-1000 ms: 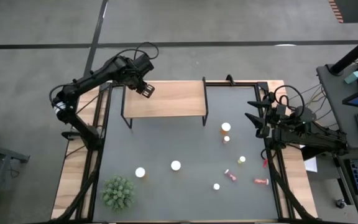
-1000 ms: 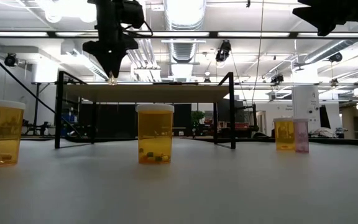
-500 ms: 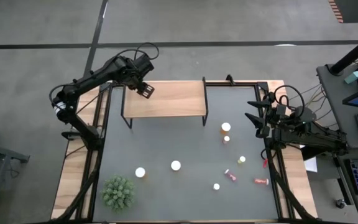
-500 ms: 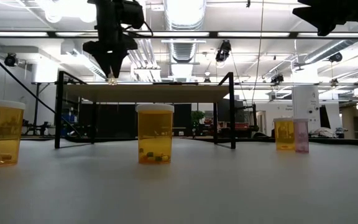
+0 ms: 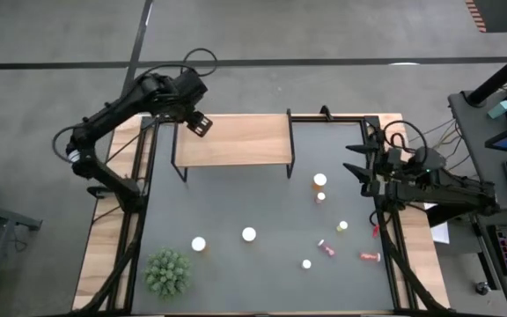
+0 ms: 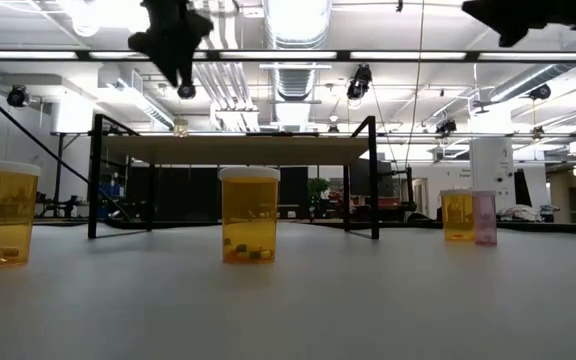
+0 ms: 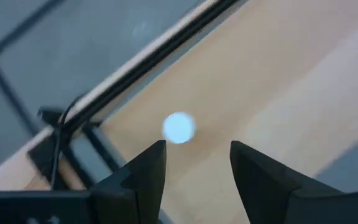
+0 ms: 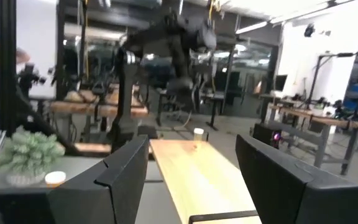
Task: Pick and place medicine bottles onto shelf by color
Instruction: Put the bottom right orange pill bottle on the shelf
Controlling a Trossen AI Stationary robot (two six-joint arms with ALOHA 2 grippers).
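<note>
Bottle on shelf: you have one small white-capped bottle standing on the shelf near its left end; the left wrist view looks down on its cap, and the low view shows it as a tiny shape on the board's top
Shelf: the light-brown board on black legs sits at the far edge of the table, left of centre
Bottles on table: the rest are on the grey top; two white caps and stand in front of the shelf, a larger cap with a small one right beside it lies toward the right, and further ones sit nearer the front
Fallen bottles: two pink ones and lie on their sides at front right
In the way: the green spiky plant stands at front left, just beside one standing bottle; nothing lies between the shelf and the bottles
Left arm: it reaches in from the left, with the left gripper raised over the shelf's left end, apart from the bottle below
Left jaws: you see them released, fingers spread with the cap showing between them, holding nothing
Right arm: it waits at the table's right edge, the right gripper pointing toward the shelf
Right jaws: spread wide and empty
</note>
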